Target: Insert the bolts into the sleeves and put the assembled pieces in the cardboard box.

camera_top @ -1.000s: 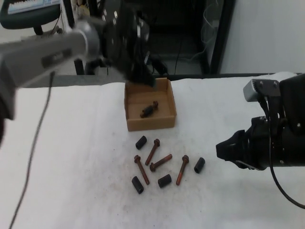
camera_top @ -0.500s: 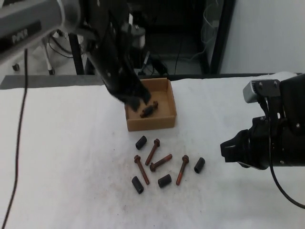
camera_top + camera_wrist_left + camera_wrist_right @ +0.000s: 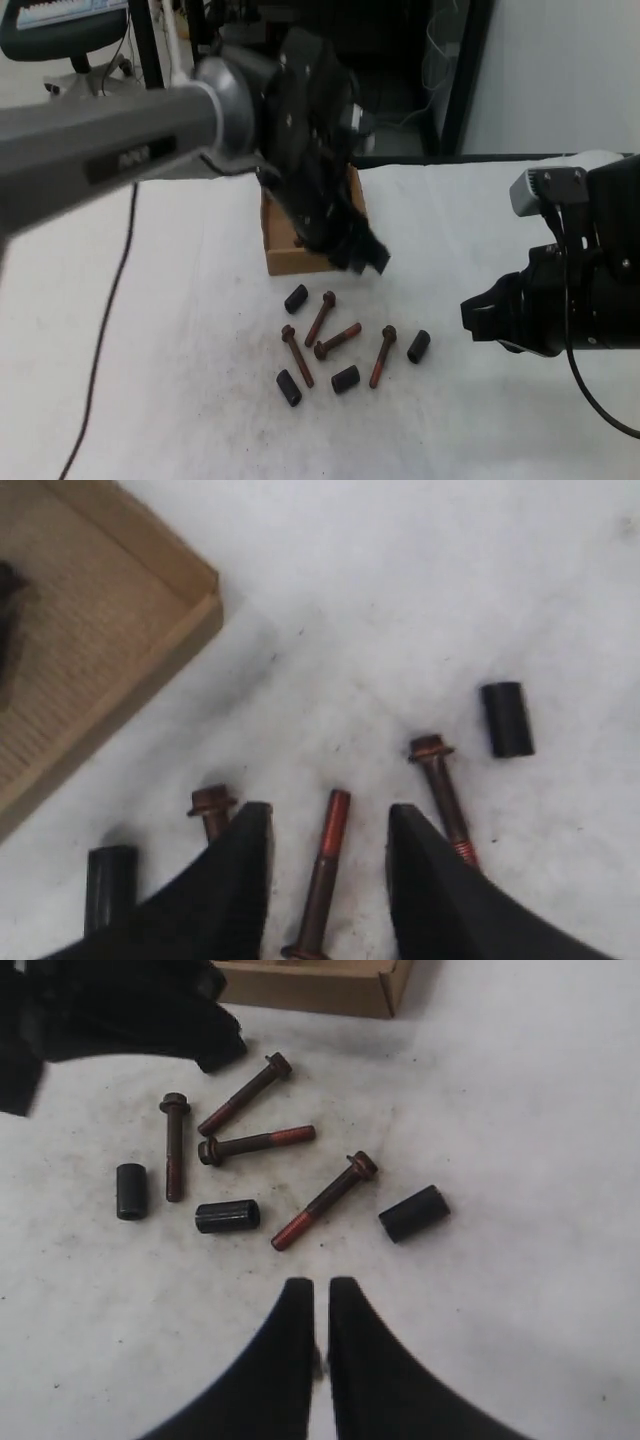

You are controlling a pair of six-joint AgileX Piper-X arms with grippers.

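Several rusty bolts [image 3: 337, 341] and several black sleeves [image 3: 345, 379] lie loose on the white cloth in front of the cardboard box [image 3: 285, 260]. My left gripper [image 3: 365, 258] hovers over the box's front edge, open and holding nothing. In the left wrist view the left gripper [image 3: 328, 815] has one bolt [image 3: 322, 870] lying below the gap between its fingers. A dark piece [image 3: 8, 590] lies inside the box [image 3: 120, 650]. My right gripper [image 3: 470, 312] waits to the right of the pile. In its own wrist view the right gripper [image 3: 320, 1285] is shut and holds nothing, a short way from the nearest sleeve [image 3: 414, 1212].
White cloth covers the bench, with bare room left and right of the pile. A black cable [image 3: 100, 320] hangs over the left side. Dark frames and a chair stand behind the bench.
My left arm has swung from above the box's back to its front edge, towards the loose bolts. The right arm has barely shifted.
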